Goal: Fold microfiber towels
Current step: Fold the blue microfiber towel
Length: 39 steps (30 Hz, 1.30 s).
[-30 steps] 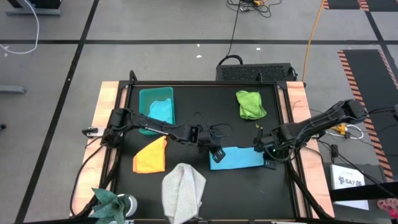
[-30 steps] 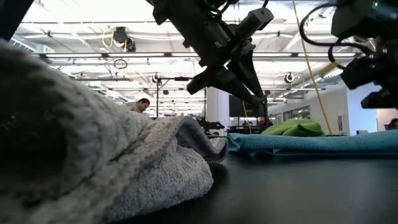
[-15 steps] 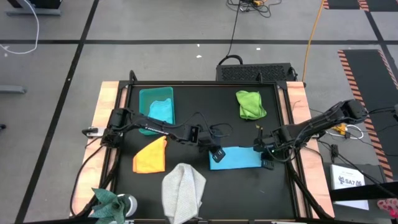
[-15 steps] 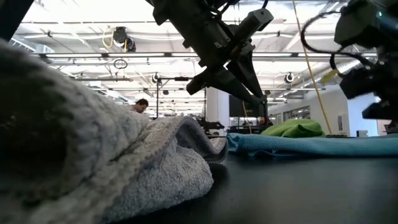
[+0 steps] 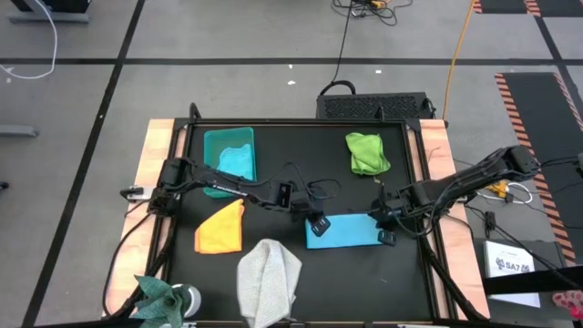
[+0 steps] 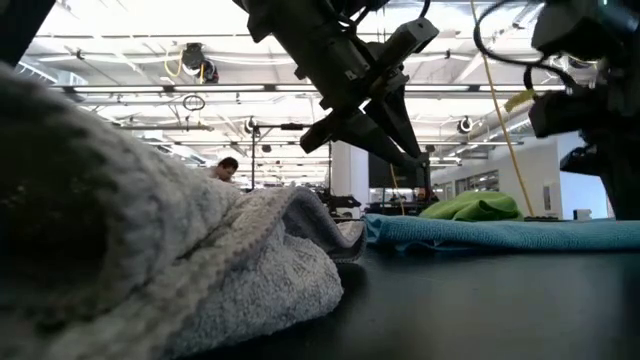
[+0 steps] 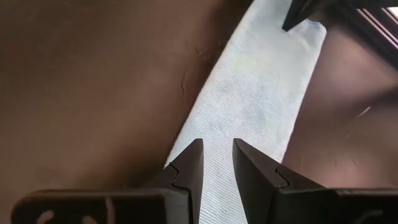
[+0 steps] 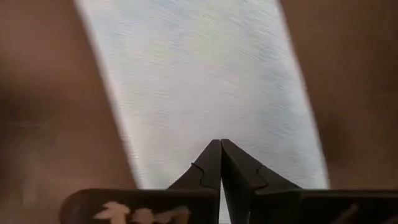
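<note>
I'm working the light blue towel (image 5: 344, 230), which lies flat on the black worktop (image 5: 301, 155) between the two arms, near its middle. My right claw (image 5: 386, 235) sits at the towel's right end with its fingers pressed fully together; the right wrist view shows the tips meeting over the cloth, though I can't tell from it whether any fabric is actually pinched between them. My left claw (image 5: 318, 227) is at the towel's left end, fingers a little apart and hovering above the cloth, so I read it as not yet clamped.

To do this fold well I'd want both ends held evenly before lifting — otherwise one side drags and the fold skews. I'd check the right pinch has caught the top layer, then carry the edge low and straight.

The rest wait: the orange-yellow towel (image 5: 220, 229) and grey towel (image 5: 269, 279) nearer the front, the lime green towel (image 5: 366, 152) at the far right, the teal towel (image 5: 236, 163) in the teal bin (image 5: 214, 141)
</note>
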Tool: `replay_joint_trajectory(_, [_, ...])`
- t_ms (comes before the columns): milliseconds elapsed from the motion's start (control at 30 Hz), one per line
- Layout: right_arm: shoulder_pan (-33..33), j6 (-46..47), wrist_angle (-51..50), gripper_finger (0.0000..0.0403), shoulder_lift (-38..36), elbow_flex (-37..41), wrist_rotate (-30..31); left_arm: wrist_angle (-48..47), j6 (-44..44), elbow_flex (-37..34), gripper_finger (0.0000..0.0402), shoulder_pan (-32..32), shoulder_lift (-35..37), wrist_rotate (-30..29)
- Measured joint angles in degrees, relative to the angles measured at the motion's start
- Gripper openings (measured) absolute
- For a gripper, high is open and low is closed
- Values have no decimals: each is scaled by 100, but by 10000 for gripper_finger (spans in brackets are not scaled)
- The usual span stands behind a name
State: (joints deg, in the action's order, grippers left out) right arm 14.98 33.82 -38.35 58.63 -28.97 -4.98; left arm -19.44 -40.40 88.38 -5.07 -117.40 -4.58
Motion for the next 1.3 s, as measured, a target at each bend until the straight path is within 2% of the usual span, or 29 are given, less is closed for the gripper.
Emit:
replay_joint_trajectory(200, [-33, 1, 230, 0, -11, 434, 245, -2, 22, 0, 88, 41, 0, 50])
replay_joint_trajectory(367, [-236, -137, 976, 0, -13, 764, 363, -7, 104, 0, 88, 71, 0, 82])
replay_joint_trajectory(633, [-916, -1232, 1893, 0, 6, 837, 831, -46, 142, 0, 88, 191, 0, 323])
replay_joint_trajectory(900, [-1716, -2057, 2170, 0, 7, 842, 842, -52, 296, 0, 88, 299, 0, 463])
replay_joint_trajectory(1100, [-2087, -2102, 2525, 0, 4, 643, 645, -50, 357, 0, 88, 355, 0, 472])
replay_joint_trajectory(1300, [-2113, -1634, 2817, 0, 2, 314, -343, -48, 422, 0, 88, 362, 0, 472])
